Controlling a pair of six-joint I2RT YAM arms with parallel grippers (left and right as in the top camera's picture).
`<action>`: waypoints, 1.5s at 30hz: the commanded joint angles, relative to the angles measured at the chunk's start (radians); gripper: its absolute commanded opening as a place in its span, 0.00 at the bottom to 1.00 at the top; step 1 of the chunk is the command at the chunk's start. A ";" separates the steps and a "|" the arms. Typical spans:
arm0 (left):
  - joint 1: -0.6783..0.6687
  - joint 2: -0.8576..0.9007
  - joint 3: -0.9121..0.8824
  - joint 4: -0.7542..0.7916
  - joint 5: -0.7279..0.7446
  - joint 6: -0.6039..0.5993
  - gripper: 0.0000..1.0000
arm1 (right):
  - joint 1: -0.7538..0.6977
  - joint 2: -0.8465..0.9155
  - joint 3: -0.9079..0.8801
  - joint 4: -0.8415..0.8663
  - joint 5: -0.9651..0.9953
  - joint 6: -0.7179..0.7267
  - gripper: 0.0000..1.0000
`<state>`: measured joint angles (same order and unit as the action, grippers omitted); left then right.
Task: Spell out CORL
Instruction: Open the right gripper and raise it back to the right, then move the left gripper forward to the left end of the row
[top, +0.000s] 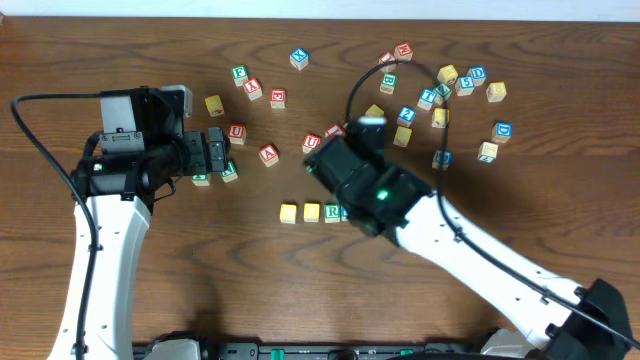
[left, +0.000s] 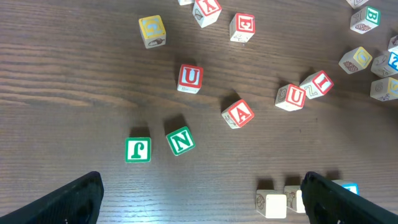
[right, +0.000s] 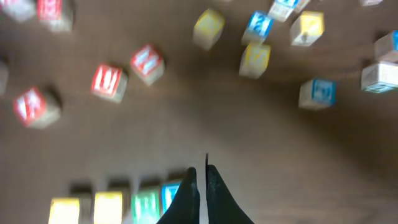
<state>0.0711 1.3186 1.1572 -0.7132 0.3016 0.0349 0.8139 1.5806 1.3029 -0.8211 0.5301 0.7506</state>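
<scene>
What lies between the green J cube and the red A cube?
A green N cube, slightly turned, lies between the green J cube and the red A cube; the left wrist view shows this clearly.

The left gripper (left: 200, 180) stands wide open over the wooden table (left: 74, 93), its dark fingers (left: 62, 200) entering at 7 and 5 o'clock. Near the centre lies a red U block (left: 190, 78) with a red A block (left: 238, 113) at its 4 o'clock, while a green J block (left: 137, 150) and a tilted green N block (left: 180, 140) sit close together toward 7 o'clock. A yellow block (left: 152, 31) lies at 11 o'clock, a red E block (left: 242, 27) at 12, a short row of pale blocks (left: 272, 204) at 5 o'clock beside the finger, and scattered blocks (left: 356, 59) at 2 o'clock.
</scene>
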 joint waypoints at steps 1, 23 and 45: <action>0.005 0.000 0.021 0.016 -0.003 0.017 1.00 | -0.068 -0.004 0.006 0.055 0.070 -0.008 0.01; 0.005 0.000 0.020 0.016 0.027 -0.003 0.48 | -0.268 -0.004 -0.055 0.066 -0.039 -0.076 0.01; -0.104 0.212 -0.285 0.190 0.068 -0.009 0.07 | -0.269 -0.004 -0.055 0.074 -0.126 -0.056 0.01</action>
<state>0.0097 1.4929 0.8745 -0.5449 0.3622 0.0261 0.5507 1.5810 1.2552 -0.7486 0.3996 0.6884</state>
